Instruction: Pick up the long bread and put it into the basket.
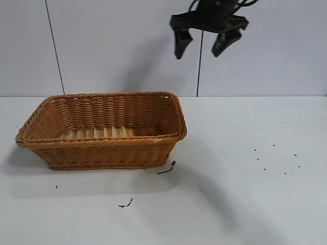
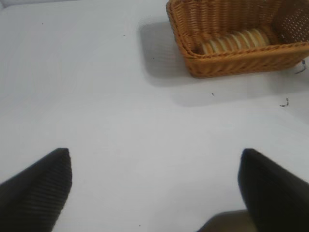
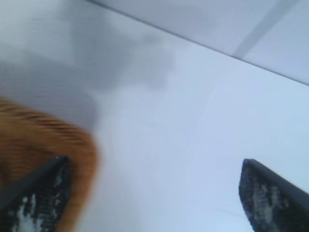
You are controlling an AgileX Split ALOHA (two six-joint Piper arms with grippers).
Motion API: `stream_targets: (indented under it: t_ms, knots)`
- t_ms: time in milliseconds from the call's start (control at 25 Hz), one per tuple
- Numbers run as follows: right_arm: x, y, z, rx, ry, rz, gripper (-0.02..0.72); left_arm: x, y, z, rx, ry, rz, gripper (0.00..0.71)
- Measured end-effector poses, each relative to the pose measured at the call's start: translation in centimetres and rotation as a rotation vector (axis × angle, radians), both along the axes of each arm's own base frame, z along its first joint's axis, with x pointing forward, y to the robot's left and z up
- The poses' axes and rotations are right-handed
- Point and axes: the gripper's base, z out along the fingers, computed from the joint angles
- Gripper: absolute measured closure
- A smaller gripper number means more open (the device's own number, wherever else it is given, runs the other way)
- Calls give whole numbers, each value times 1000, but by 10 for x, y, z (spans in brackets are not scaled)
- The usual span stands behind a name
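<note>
The long bread (image 1: 97, 133) lies inside the orange-brown wicker basket (image 1: 102, 148), along its near wall; only its ridged top shows. It also shows in the left wrist view (image 2: 236, 40), inside the basket (image 2: 231, 63). My right gripper (image 1: 202, 48) hangs open and empty high above the table, up and to the right of the basket. In the right wrist view the right gripper (image 3: 154, 166) has its fingers wide apart, with a blurred corner of the basket (image 3: 38, 140) beside one finger. My left gripper (image 2: 154, 157) is open and empty over bare table, far from the basket.
The white table (image 1: 245, 204) carries small dark crumbs (image 1: 276, 158) at the right and dark specks (image 1: 166, 170) in front of the basket. A grey wall stands behind the table.
</note>
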Motion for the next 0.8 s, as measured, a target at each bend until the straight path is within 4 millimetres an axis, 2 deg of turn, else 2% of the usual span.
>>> stream_targets:
  t_ms: [160,360,480,600,720,800]
  knots:
    - [-3,-25,-2,0,44,-48,52,0,0,0,0,0,0,14]
    - [-8,-28,9,-9,44,-52,52,0,0,0,0,0,0,14]
    - [-15,-28,32,-12,0,-53,52,0,0,0,0,0,0,14]
    - [-29,-28,63,-11,-54,-53,52,0,0,0,0,0,0,14]
    - [-57,-28,94,-7,-82,-53,58,0,0,0,0,0,0,14]
    - [-80,-27,102,-6,-55,-52,64,0,0,0,0,0,0,14]
